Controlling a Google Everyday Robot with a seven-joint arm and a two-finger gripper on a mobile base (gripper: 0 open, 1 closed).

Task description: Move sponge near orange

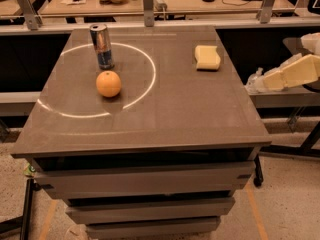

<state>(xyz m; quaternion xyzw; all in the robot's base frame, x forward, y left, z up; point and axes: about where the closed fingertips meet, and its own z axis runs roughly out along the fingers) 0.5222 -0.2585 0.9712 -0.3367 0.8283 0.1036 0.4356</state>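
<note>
Three things sit on the table (165, 119), all on the picture's left of my claw (274, 78), which hangs off the table's right edge, over no part of the top. Whether the claw is spread or pressed together I cannot tell; it carries nothing that I can see. Closest to it is the sponge (207, 57), lying flat near the table's far right corner, a little farther back than the claw. Its long axis seems to run front to back, though the angle foreshortens it. Well beyond it, far from the claw, the orange (108, 83) rests inside a white ring (148, 86) marked on the top. Just behind the orange a can (102, 46) stands upright; its contents are hidden.
</note>
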